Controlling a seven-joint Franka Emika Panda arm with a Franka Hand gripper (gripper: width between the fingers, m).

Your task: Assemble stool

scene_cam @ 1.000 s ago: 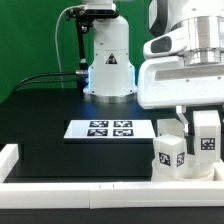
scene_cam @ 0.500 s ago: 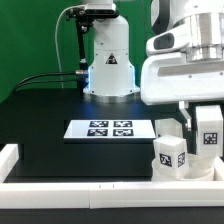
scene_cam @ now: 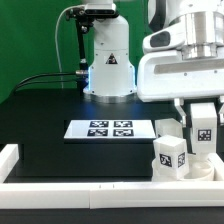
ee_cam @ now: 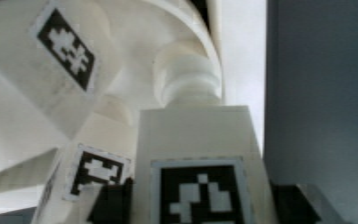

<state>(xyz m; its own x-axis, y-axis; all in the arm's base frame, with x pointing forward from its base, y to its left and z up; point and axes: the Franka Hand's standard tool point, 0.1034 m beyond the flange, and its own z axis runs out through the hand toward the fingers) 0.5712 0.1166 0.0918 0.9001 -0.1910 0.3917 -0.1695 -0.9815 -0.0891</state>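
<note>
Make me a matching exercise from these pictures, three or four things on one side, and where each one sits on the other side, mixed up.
Things:
1. marker board
2. stool leg in the gripper
3. stool seat
4. white edge rail

Places:
A. along the near edge of the table
B. flat on the black table, in the middle of the exterior view
C. held at a tilt over the seat, at the exterior view's right
D. low at the exterior view's right, with a tagged leg standing on it

Pairs: 1-B, 2-C, 3-D, 4-A

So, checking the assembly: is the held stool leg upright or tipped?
Tipped: the stool leg hangs at a slant from the gripper, above the seat at the exterior view's right.
</note>
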